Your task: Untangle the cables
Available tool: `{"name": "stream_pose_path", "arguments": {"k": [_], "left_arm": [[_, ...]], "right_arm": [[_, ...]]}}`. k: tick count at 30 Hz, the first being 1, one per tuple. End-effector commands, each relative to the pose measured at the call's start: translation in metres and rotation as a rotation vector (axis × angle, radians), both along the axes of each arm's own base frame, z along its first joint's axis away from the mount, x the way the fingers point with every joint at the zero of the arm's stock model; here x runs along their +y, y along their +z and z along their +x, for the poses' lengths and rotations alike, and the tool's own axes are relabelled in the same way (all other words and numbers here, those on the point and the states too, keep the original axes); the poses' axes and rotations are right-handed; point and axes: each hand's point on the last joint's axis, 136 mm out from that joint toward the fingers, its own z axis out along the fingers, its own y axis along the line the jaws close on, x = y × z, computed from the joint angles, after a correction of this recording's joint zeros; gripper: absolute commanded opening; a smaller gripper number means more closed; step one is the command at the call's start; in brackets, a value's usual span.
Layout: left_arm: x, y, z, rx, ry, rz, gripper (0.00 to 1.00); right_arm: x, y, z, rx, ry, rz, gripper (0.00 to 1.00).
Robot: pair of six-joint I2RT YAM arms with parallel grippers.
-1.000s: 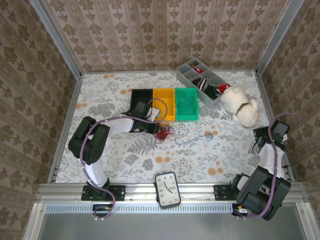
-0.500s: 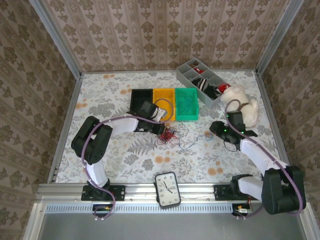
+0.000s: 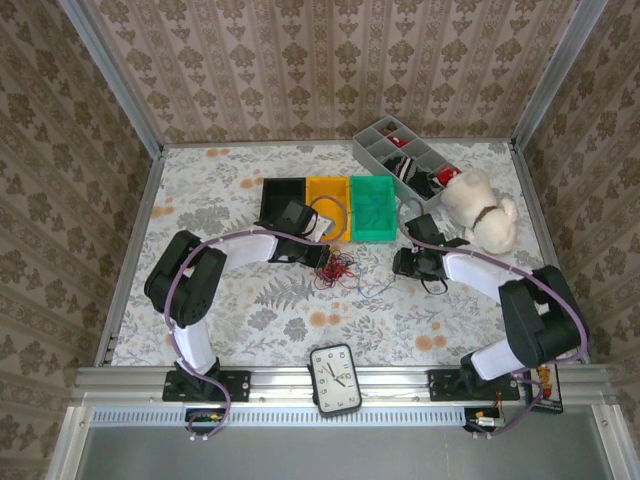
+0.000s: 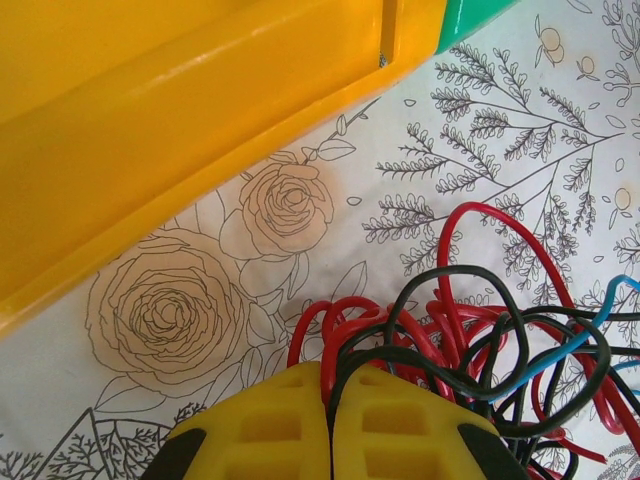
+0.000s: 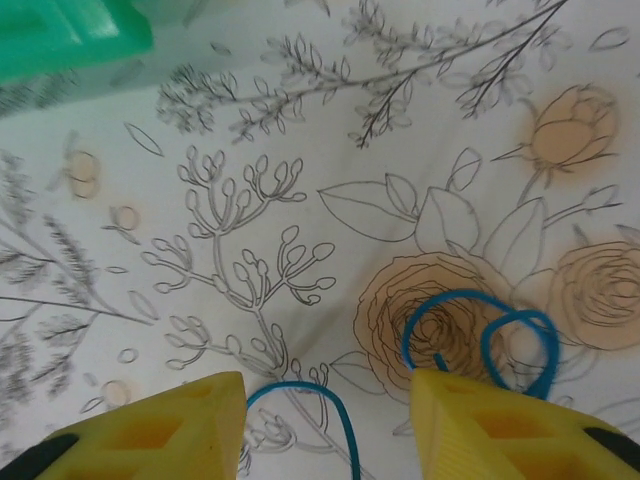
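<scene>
Anchor with left tool (image 4: 330, 405), pinched shut on red-black tangle (image 4: 445, 340) beside yellow bin (image 4: 200, 120); lower open right tool (image 5: 328, 420) astride blue cable (image 5: 460, 293) on table (image 5: 250, 150), close, draw slowly away from knot

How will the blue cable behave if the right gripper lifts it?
Probably floppy: the blue cable lies in loose curls by the open right gripper. Likely light, being thin. It runs into the tangle that the left gripper pinches, so it may snag.

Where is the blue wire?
In the top view, the blue wire lies near the green bin, between the red tangle and the right gripper.
</scene>
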Motion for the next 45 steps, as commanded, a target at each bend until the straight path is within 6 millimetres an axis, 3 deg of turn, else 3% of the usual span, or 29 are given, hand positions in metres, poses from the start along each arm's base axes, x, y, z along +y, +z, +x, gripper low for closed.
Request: {"name": "stream_pose_path", "arguments": {"k": [1, 5, 8, 11, 13, 18, 23, 28, 35, 38, 41, 45], "left_arm": [[-0.003, -0.001, 0.001, 0.001, -0.015, 0.003, 0.0], [-0.003, -0.001, 0.0, -0.001, -0.016, 0.0, 0.0], [-0.003, -0.001, 0.0, 0.001, -0.017, 0.002, 0.0], [0.001, -0.004, 0.002, 0.008, 0.003, 0.018, 0.06], [0.004, -0.007, 0.003, 0.017, 0.013, 0.028, 0.1], [0.007, -0.011, 0.003, 0.041, 0.021, 0.025, 0.15], [0.01, -0.022, -0.001, 0.073, 0.022, 0.04, 0.15], [0.014, -0.028, -0.005, 0.095, 0.035, 0.053, 0.16], [0.021, -0.033, -0.006, 0.108, 0.051, 0.059, 0.21], [0.019, -0.032, -0.005, 0.105, 0.051, 0.049, 0.21], [0.015, -0.029, -0.005, 0.096, 0.04, 0.036, 0.21], [0.008, -0.022, -0.004, 0.065, 0.01, -0.005, 0.2]], "right_arm": [[-0.007, -0.008, -0.004, 0.053, 0.012, -0.134, 0.41], [-0.008, -0.009, -0.003, 0.05, 0.016, -0.204, 0.13], [-0.007, 0.002, 0.004, -0.008, 0.009, -0.19, 0.0], [-0.011, 0.033, 0.017, -0.115, 0.001, -0.168, 0.0], [-0.025, 0.057, 0.026, -0.167, -0.045, -0.147, 0.0], [-0.079, 0.135, 0.042, -0.359, -0.222, -0.063, 0.0], [-0.133, 0.199, 0.04, -0.52, -0.367, -0.072, 0.0], [-0.175, 0.236, 0.029, -0.606, -0.491, -0.122, 0.0], [-0.216, 0.263, 0.012, -0.672, -0.647, -0.132, 0.0], [-0.213, 0.273, 0.014, -0.711, -0.625, -0.086, 0.0], [-0.185, 0.286, 0.029, -0.754, -0.498, 0.034, 0.0], [-0.153, 0.316, 0.038, -0.823, -0.363, 0.077, 0.0]]}}
